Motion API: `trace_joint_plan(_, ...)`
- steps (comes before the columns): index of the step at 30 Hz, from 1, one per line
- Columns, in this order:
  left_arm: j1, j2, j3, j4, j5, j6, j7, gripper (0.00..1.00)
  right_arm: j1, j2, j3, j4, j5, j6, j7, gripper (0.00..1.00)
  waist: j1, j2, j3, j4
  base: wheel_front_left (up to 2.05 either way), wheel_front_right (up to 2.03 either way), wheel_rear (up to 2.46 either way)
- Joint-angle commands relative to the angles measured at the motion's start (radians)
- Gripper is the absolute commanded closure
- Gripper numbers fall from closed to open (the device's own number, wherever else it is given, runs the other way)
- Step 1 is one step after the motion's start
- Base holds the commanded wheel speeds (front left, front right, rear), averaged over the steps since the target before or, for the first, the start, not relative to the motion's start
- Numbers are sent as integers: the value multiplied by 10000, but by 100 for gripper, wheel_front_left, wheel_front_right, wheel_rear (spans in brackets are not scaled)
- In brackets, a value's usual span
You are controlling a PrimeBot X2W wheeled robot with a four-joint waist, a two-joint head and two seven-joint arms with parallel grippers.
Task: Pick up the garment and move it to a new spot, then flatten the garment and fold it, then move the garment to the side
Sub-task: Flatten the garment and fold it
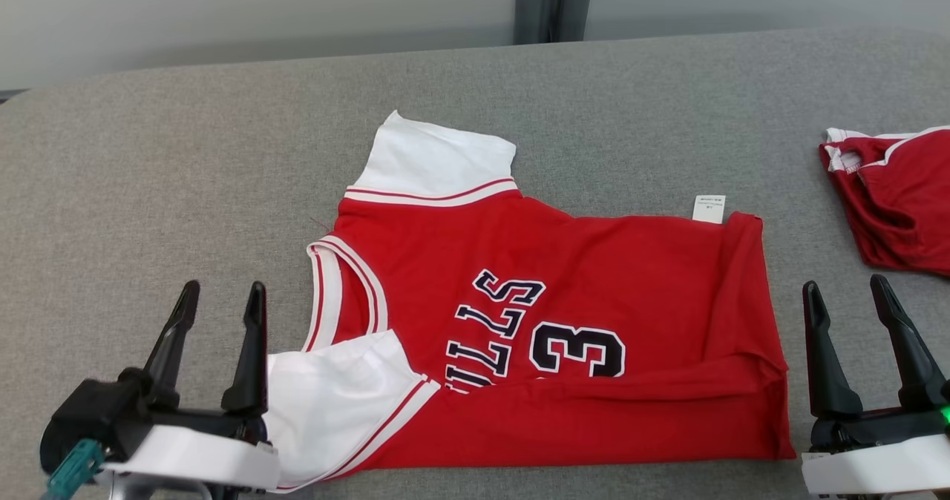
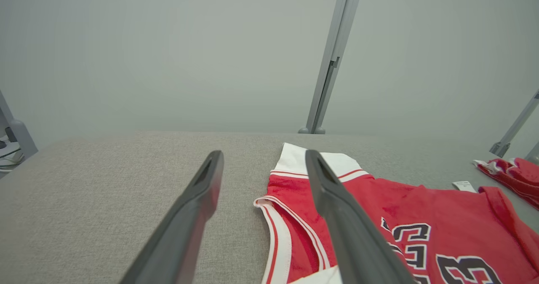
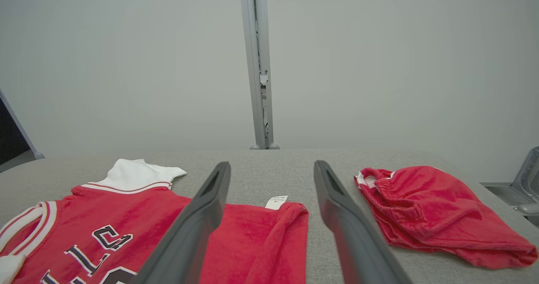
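The garment (image 1: 564, 322) is a red jersey with white sleeves, dark lettering and a number 3. It lies on the grey table, collar to the left, its near edge folded up over the front. My left gripper (image 1: 219, 296) stands open just left of the near white sleeve, holding nothing. My right gripper (image 1: 846, 292) stands open just right of the hem, also empty. In the left wrist view the jersey (image 2: 379, 216) lies below and right of the open fingers (image 2: 337, 208). The right wrist view shows its hem (image 3: 261, 229) between the spread fingers (image 3: 198, 225).
A bunched pair of red shorts (image 1: 898, 196) lies at the table's right edge, also seen in the right wrist view as shorts (image 3: 425, 208). A grey post (image 1: 553, 3) stands behind the far edge. The grey table (image 1: 148, 173) has bare cloth to the left.
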Motion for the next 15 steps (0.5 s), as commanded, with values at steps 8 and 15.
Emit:
trace_joint_plan(8, -2171, 106, -498, 792, 179, -703, 460, 0, -337, 120, -137, -207, 68, 0, -12, 0, 0, 0, 783, 57, 0, 0, 0)
trace_joint_plan(15, -5429, -156, -1261, 2686, 138, -1854, 1409, 0, -952, 199, -173, -401, 20, 0, -89, 0, 0, 0, 1762, -29, 0, 0, 0)
